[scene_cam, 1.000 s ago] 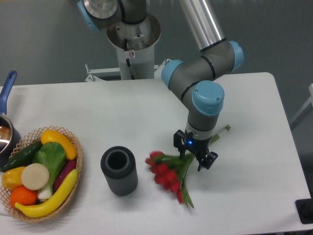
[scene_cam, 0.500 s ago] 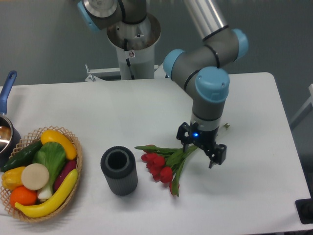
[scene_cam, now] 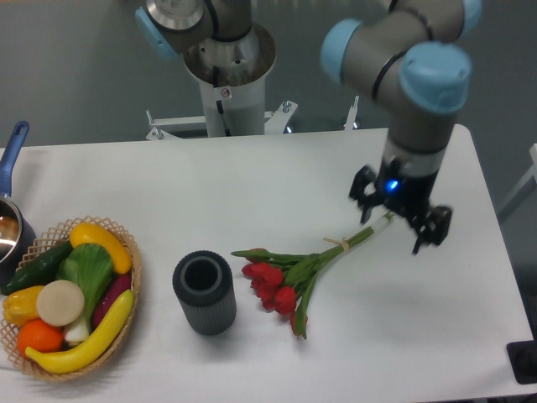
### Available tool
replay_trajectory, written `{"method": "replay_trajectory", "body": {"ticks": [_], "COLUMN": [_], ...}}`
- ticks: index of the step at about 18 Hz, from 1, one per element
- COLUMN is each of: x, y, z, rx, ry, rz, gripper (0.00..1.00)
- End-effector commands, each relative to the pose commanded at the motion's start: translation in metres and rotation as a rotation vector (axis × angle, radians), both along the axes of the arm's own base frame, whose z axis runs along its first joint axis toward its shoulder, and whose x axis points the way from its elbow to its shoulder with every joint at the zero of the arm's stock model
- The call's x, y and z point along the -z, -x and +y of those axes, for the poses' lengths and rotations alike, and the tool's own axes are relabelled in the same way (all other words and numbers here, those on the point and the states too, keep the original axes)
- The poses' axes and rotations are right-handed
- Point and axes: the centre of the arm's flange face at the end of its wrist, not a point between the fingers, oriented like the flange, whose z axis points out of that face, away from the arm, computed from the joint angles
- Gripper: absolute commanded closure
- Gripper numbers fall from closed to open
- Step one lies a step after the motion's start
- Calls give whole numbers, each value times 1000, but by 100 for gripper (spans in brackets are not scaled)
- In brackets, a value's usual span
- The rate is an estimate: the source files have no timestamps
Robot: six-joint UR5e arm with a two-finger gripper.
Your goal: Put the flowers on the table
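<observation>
Flowers [scene_cam: 289, 273] lie flat on the table [scene_cam: 252, 193], red heads toward the vase [scene_cam: 204, 293], banded stems pointing up-right. Gripper [scene_cam: 398, 221] hangs over the stem tips, fingers spread apart, gripping nothing, blue light lit on its body. Arm comes down from upper right, wrist vertical, blue joint caps. Small red-and-white sticker on the arm's base column, unreadable. Wicker basket [scene_cam: 126, 252] of fruit and vegetables at left, blue-handled pot [scene_cam: 10, 218] at left edge. White tabletop, grey wall behind.

Pincer [scene_cam: 393, 221] downward, fingers spread
</observation>
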Motion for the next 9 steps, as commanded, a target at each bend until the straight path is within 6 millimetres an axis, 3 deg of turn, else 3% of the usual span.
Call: {"method": "replay_trajectory", "body": {"ticks": [5, 9], "x": [-18, -24], "y": [8, 7], "z": [-62, -74], "rx": [136, 150], "ry": [48, 51], "rz": [-28, -25], "gripper": [0, 0]}}
